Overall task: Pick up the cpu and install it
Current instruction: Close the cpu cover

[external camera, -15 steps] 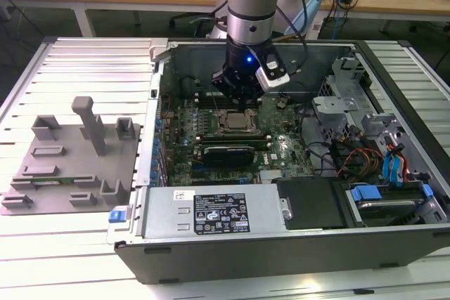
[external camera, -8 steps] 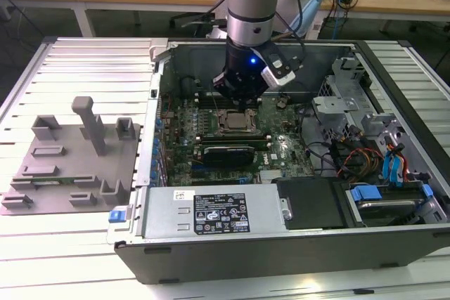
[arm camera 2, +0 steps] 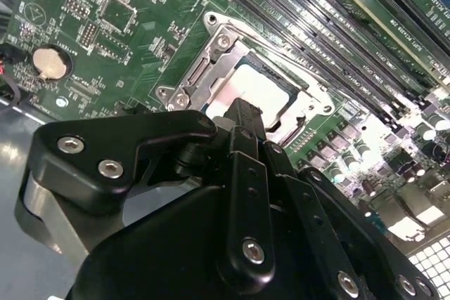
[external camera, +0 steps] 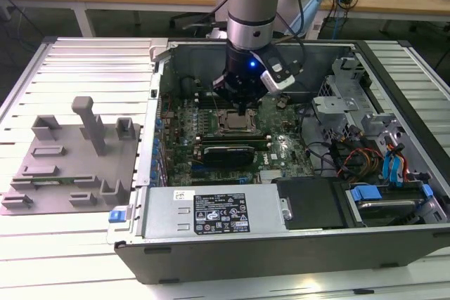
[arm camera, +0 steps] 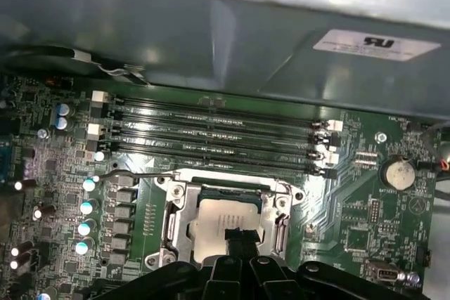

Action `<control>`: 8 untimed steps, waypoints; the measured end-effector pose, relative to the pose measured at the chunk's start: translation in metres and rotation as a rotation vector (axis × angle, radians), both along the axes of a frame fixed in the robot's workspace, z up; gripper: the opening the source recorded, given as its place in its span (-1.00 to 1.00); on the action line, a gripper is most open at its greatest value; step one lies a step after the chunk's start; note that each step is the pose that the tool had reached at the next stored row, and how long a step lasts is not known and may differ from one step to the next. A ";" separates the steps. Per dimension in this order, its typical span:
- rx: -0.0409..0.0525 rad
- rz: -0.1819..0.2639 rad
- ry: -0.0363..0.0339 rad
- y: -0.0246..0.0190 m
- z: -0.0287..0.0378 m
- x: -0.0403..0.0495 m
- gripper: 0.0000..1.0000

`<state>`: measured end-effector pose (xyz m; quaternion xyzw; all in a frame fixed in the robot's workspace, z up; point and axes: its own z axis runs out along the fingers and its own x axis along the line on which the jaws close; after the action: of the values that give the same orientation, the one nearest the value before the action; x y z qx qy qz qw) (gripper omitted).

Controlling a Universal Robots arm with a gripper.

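Hanging over the open computer case (external camera: 232, 254), the claw (external camera: 242, 109) points at the cpu (arm camera: 214, 219), which lies flat in the socket (arm camera: 174, 224). Claw spread or pressed together: pressed together. A grey tray (external camera: 70, 173) lies at 9 o'clock.

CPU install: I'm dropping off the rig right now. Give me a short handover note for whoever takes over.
Tool: down inside the open computer case, directly over the cpu. It is shut.
Cpu: lies within the metal-framed socket of the green motherboard, pale top facing up.
Grey tray: outside the case, on the exterior view's left, far from the tool.
Done: the cpu is at the socket, not on the tray.
Left: full seating is unconfirmed; I cannot tell it from these views.
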<state>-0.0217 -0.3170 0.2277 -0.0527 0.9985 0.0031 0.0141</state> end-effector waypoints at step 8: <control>-0.0001 -0.005 0.0000 -0.0042 -0.0036 -0.0123 -0.79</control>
<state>-0.0340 -0.3212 0.2240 -0.0502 0.9986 0.0031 0.0141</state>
